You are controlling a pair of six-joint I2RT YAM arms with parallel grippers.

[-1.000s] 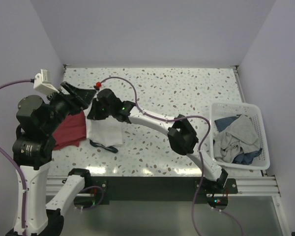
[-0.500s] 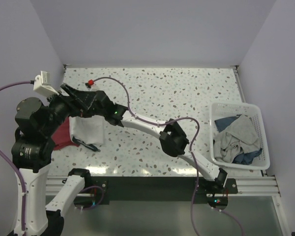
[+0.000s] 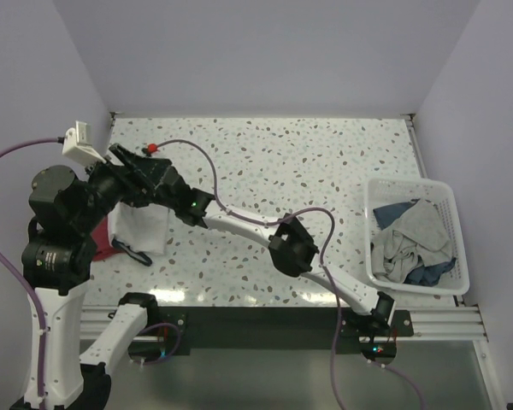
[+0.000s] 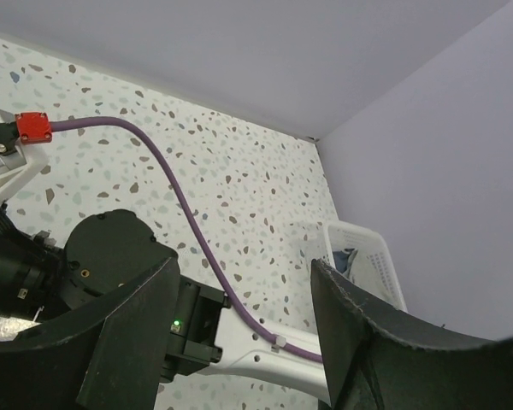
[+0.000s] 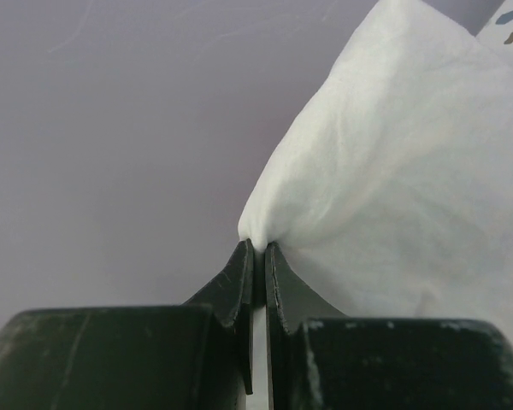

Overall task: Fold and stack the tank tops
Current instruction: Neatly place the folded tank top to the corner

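Observation:
The white tank top (image 3: 142, 229) with navy trim hangs bunched at the table's left, its lower edge and a dark strap on the surface. My right gripper (image 5: 258, 248) is shut on a pinched peak of that white cloth (image 5: 393, 171), with its arm stretched across the table to the far left. The dark red tank top (image 3: 101, 234) lies mostly hidden under the white one and my left arm. My left gripper (image 4: 239, 333) is open and empty. It hovers above the right arm's wrist, whose white link and purple cable (image 4: 188, 213) show between the fingers.
A white lattice basket (image 3: 451, 192) stands at the right edge, holding grey and blue clothes (image 3: 410, 239). The right arm's links cross the table's near middle. The left wall is close behind the cloth.
My right gripper has carried the white tank top leftward, from the table's left-middle to over the dark red one. The left arm has barely moved.

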